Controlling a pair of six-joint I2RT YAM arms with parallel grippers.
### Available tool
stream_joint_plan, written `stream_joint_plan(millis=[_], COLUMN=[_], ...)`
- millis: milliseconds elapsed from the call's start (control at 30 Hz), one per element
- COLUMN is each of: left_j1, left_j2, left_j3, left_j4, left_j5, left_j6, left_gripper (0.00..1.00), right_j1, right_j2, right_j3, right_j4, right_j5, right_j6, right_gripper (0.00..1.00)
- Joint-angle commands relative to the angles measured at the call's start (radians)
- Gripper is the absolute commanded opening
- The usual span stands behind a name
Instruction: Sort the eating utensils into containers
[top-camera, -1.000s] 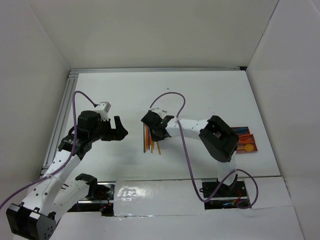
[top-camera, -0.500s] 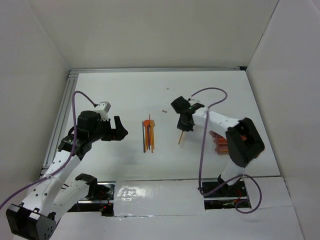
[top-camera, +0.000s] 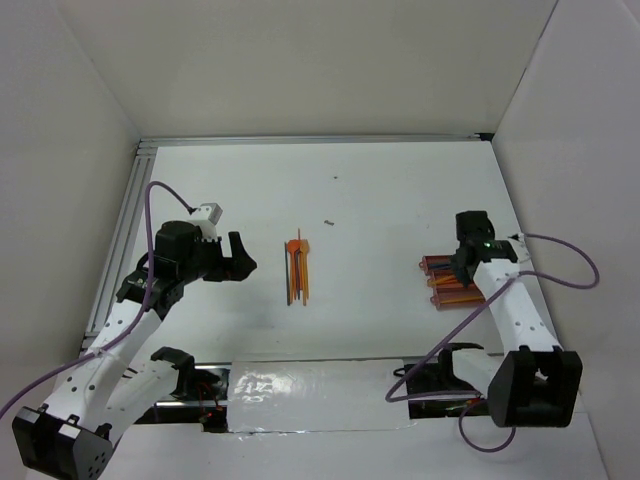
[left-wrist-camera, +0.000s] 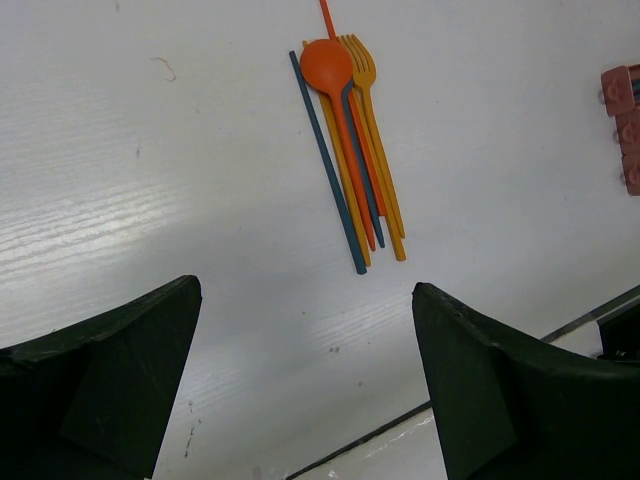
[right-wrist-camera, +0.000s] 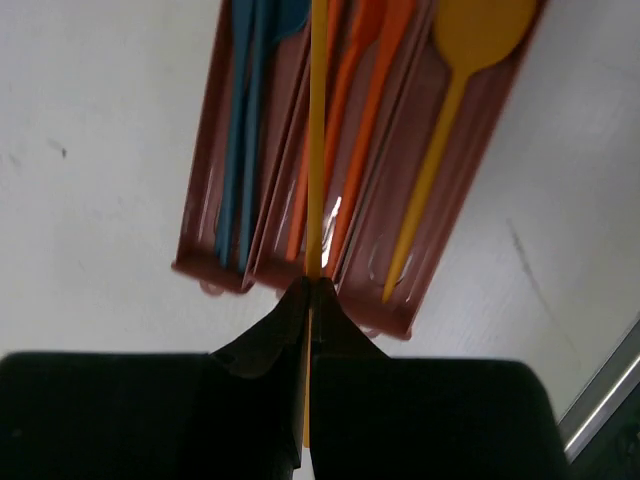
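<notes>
Now your right gripper (right-wrist-camera: 310, 285) is pinched tight on a thin yellow stick (right-wrist-camera: 318, 150) over the tray (right-wrist-camera: 195, 262). Your left gripper (left-wrist-camera: 305, 290) hangs spread above the table, left of the loose utensils (left-wrist-camera: 352, 150).

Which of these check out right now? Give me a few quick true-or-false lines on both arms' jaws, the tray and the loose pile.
The right jaws are shut on a thin yellow utensil. True.
The tray is empty. False: a yellow spoon and other utensils lie in its troughs.
The left jaws hold a spoon. False: they stand open, holding nothing, above the table.
An orange spoon lies in the loose pile. True.
</notes>
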Motion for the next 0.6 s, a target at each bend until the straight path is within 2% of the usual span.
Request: stream_joint_plan(millis=[0,133,267,567], left_j1=[-0.002,-0.005,-0.003,-0.008], left_j2=[-0.007,0.002,0.007,0.013], left_j3=[0.016,0.017,0.019,0.019], left_j4=[0.029,0.032,0.032,0.032], left_j5=[0.017,0.023,0.026,0.026], left_j6=[0.012,0.012,0.012,0.009], left_gripper=[1.00,1.00,1.00,1.00], right_j1=[-0.111,-0.263,-0.341,-0.360], right_j2=[-0.076,-0.075,-0.038,-0.011], right_j3=[-0.018,-0.066,-0.084,-0.132], right_j4=[-0.045,0.034,0.090,0.168], right_j5=[0.044,0.015,-0.042,-0.085], right_j6=[-0.017,-0.075,-0.121,-0.146], right_gripper=[0.00,0.00,0.00,0.00])
